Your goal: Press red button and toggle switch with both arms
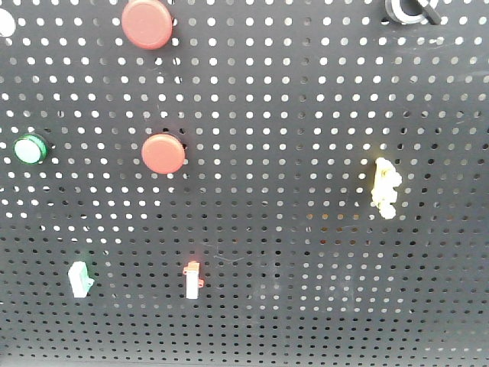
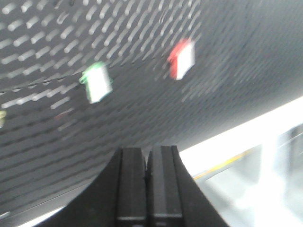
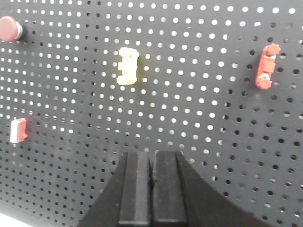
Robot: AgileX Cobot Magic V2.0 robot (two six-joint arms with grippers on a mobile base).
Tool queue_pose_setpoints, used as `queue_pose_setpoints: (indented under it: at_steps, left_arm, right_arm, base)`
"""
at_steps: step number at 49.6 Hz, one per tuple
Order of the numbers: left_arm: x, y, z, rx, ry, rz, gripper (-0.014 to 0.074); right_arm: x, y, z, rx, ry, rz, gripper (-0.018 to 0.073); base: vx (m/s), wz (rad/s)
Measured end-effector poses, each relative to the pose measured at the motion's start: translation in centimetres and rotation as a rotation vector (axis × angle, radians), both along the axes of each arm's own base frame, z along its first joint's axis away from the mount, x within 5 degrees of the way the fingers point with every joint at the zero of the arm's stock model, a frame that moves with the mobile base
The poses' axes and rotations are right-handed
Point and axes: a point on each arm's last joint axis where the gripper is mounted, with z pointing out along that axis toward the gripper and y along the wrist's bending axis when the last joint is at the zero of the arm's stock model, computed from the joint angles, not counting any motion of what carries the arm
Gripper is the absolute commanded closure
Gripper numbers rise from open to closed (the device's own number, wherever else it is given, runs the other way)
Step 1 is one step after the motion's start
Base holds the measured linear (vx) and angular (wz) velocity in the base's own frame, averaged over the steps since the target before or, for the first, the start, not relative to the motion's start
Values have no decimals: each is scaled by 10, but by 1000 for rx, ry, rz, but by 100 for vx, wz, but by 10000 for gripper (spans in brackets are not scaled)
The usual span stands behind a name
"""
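Observation:
The red button (image 1: 147,23), the larger of two, sits at the top left of the black pegboard (image 1: 290,115) in the front view. The toggle switch (image 1: 409,9), with its silver ring and black lever, is cut off by the top right edge. Neither gripper shows in the front view. My left gripper (image 2: 147,153) is shut and empty, below the board's lower part in a blurred left wrist view. My right gripper (image 3: 152,156) is shut and empty, facing the board below a yellow lever (image 3: 128,66). Neither wrist view shows the red button or the toggle switch.
The smaller red button (image 1: 163,153) also shows in the right wrist view (image 3: 9,28). The board carries a green button (image 1: 30,149), the yellow lever (image 1: 386,187), a green-tipped lever (image 1: 80,277) and a red-tipped lever (image 1: 192,280). A red clip-like part (image 3: 266,66) sits at the right.

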Motion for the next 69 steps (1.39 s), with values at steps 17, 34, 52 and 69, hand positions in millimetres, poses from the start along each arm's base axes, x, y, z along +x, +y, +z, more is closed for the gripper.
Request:
queue_pose_setpoints:
  at_steps: [17,34,52,69]
  left_arm:
    - [8,20,-70,-219,41,324,594]
    - [8,22,-62,-251,-41,330,594]
    - [8,19,-62,-248,-40,286,594]
    - [8,19,-62,-248,-40,286,594]
  right_arm:
    - [0,0,0,0,1,0,562]
    - [0,0,-1,0,4,0,562]
    - [0,0,-1,0,4,0,562]
    - [0,0,-1,0,4,0,562]
  base:
    - [0,0]
    - [0,0]
    - [0,0]
    - [0,0]
